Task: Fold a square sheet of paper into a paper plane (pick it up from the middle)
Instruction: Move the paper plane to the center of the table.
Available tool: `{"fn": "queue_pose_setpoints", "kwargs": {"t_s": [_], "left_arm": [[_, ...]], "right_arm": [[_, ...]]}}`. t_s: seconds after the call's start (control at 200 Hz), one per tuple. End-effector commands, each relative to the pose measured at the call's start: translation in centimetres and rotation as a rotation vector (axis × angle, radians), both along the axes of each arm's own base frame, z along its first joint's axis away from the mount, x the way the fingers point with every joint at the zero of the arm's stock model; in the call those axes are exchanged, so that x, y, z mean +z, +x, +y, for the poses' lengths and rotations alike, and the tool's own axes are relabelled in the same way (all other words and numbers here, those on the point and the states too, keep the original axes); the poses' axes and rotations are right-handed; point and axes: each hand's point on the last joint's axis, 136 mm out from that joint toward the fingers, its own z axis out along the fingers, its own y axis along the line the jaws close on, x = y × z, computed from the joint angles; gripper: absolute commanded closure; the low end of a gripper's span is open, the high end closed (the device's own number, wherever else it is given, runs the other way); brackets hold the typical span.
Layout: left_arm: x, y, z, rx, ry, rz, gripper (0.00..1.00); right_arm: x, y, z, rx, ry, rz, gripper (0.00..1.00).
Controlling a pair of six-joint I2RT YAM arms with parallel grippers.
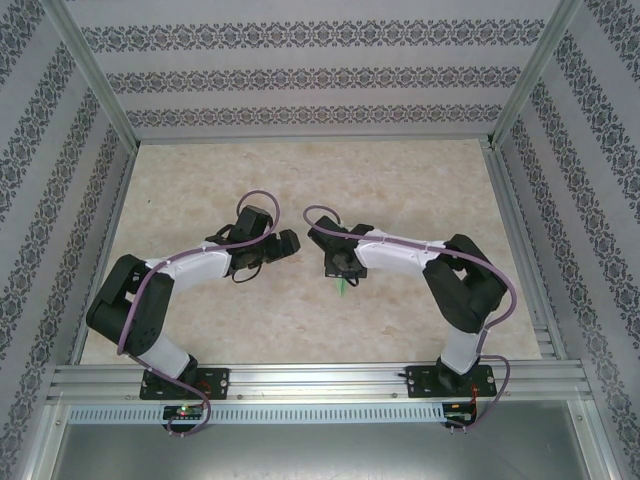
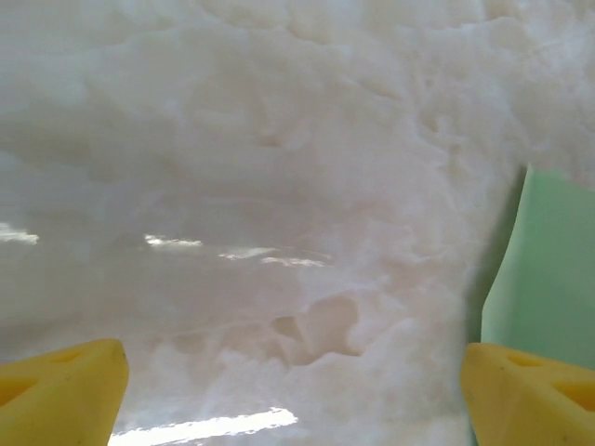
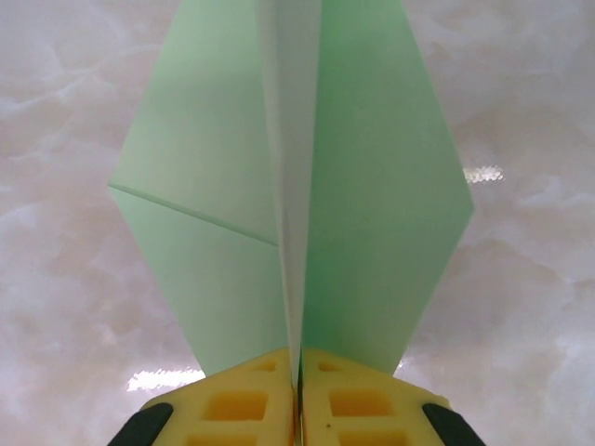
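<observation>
near the middle of the marble-patterned table [image 1: 420, 190], the right gripper [image 3: 299, 376] is clamped on the paper plane [image 3: 372, 195]. its two yellow fingers [image 3: 237, 404] are pressed together over the centre crease, and both pale green wings spread away from the pads, clear of the surface. the left gripper [image 2: 293, 381] is spread wide and holds nothing, with a green edge of the plane just beside the finger [image 2: 525, 390] at the right of the left wrist view.

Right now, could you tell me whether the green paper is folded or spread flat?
Folded: the paper plane shows a centre crease, wings either side, pinched in the shut right pincer.
</observation>
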Motion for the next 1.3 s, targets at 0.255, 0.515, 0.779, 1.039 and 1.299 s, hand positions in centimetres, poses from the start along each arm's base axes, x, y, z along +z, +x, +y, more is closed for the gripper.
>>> {"fn": "queue_pose_setpoints", "kwargs": {"t_s": [0.255, 0.515, 0.779, 1.039, 1.299], "left_arm": [[0.7, 0.4, 2.2, 0.036, 0.111, -0.02, 0.0], [0.7, 0.3, 2.4, 0.036, 0.123, -0.012, 0.0], [1.3, 0.4, 3.3, 0.049, 0.145, -0.012, 0.0], [1.1, 0.2, 3.4, 0.036, 0.142, -0.003, 0.0], [0.4, 0.1, 3.0, 0.021, 0.132, 0.019, 0.0]], "right_arm": [[-0.4, 0.6, 0.6, -0.002, -0.019, -0.006, 0.83], [-1.3, 0.6, 0.3, -0.019, -0.027, 0.009, 0.85], [-0.5, 1.5, 0.2, -0.016, -0.037, -0.014, 0.9], [1.1, 3.1, 0.3, -0.009, -0.028, -0.044, 0.75], [1.5, 3.7, 0.2, -0.01, -0.032, -0.063, 0.79]]}}
